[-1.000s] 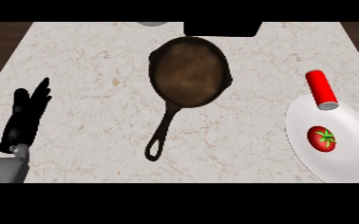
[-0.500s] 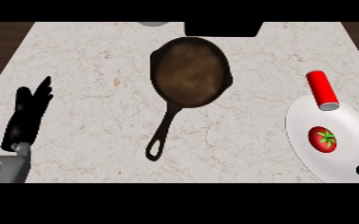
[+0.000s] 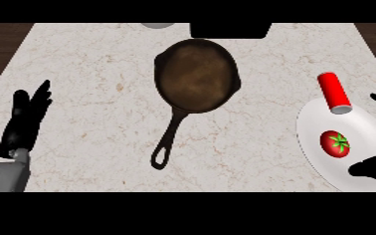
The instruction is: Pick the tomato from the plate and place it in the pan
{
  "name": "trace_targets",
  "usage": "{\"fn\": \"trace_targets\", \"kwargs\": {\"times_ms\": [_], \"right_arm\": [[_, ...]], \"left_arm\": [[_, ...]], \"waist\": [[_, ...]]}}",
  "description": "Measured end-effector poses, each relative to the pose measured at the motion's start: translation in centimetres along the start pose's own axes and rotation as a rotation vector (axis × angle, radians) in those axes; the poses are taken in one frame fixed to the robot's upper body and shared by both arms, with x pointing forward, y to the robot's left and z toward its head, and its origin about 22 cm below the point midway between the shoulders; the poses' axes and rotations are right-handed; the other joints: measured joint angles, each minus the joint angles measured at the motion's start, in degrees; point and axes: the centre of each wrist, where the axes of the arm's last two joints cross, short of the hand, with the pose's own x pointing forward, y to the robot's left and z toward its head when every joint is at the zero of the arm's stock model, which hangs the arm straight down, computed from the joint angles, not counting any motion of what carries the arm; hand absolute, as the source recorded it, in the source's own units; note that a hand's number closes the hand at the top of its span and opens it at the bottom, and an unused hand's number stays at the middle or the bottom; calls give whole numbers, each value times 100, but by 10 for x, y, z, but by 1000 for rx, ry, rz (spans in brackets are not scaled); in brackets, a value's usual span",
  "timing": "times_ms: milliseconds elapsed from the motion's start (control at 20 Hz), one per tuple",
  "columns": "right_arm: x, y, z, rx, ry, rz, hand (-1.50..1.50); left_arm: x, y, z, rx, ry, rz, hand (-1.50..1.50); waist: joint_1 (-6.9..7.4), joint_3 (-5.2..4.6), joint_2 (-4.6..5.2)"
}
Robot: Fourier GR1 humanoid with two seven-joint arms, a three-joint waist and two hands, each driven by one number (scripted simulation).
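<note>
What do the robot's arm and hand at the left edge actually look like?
The left hand is all black, with slim, tapering fingers. Below it a smooth grey forearm comes in from the lower edge. No cables or markings show. At the right edge only small black tips show.

A red tomato with a green stem is resting on the white plate, well right of the empty dark pan, whose handle is angled toward the lower left.

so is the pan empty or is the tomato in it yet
Empty. The pan shows only its bare brown inside, and the tomato sits on the plate at the right.
</note>
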Motion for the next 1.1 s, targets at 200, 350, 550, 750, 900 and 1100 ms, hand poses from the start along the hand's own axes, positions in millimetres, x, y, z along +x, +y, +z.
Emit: {"fn": "trace_targets", "kwargs": {"times_ms": [200,350,550,750,900,1100], "right_arm": [[-4,11,-5,11,23,32,-150],[-5,18,-9,28,34,48,-150],[-2,32,-10,42,29,52,-150],[-1,39,-15,44,27,52,-150],[-3,43,-20,41,28,46,-150],[-9,52,-26,53,28,52,-150]], "left_arm": [[-2,-4,2,5,-2,-5,0],[-4,-1,6,2,-3,-4,0],[-8,-6,6,3,-1,-5,0],[0,-3,7,0,1,1,0],[-7,-2,11,0,2,3,0],[-4,-6,5,-2,3,2,0]], "waist": [[-13,1,-3],[-10,1,-5],[-18,2,-5],[-15,1,-5],[-15,2,-5],[-21,2,-4]]}}
